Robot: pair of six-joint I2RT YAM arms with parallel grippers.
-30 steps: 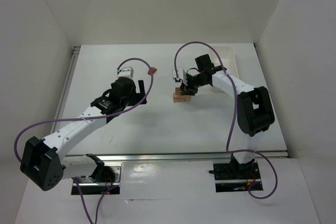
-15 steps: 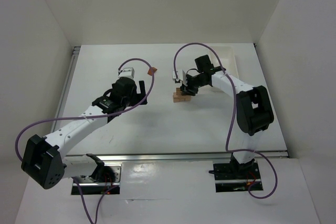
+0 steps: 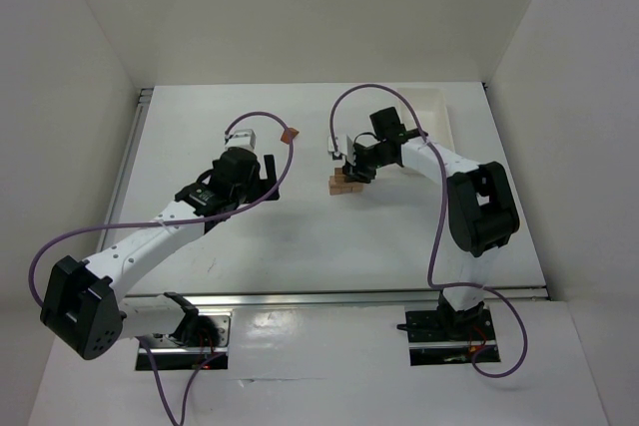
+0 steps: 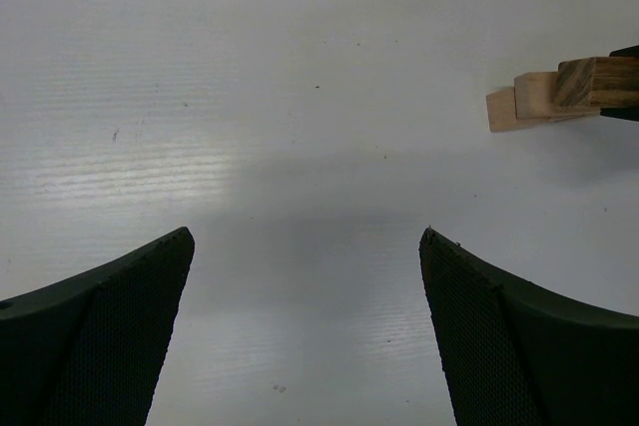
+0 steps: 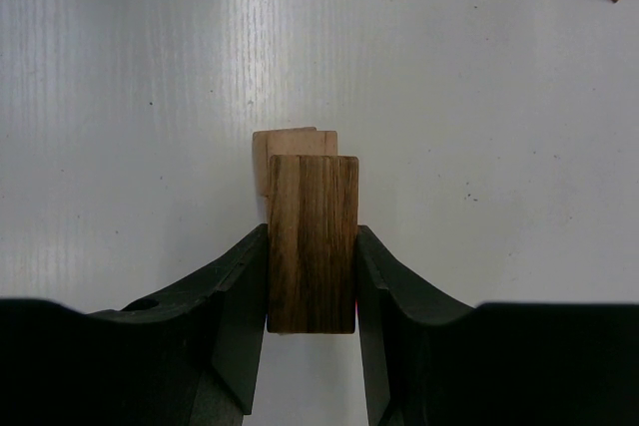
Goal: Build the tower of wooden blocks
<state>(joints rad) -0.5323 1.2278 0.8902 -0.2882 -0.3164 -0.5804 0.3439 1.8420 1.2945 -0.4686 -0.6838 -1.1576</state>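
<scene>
Right pincer [image 5: 311, 251] pinches dark block [image 5: 312, 197], its long axis pointing away from the wrist, sitting atop the wood block tower [image 3: 344, 184] mid-surface [image 3: 300, 236]. Left pincer [image 4: 305, 246] spread, empty; tower lies well to its right. Right arm nearer.

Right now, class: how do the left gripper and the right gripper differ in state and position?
The left gripper is open and empty; the right gripper is shut on a dark-grained block. The left gripper hangs over bare table, apart from the wood block tower; the right gripper is at the tower. Both are dark and point down at the white table.
</scene>
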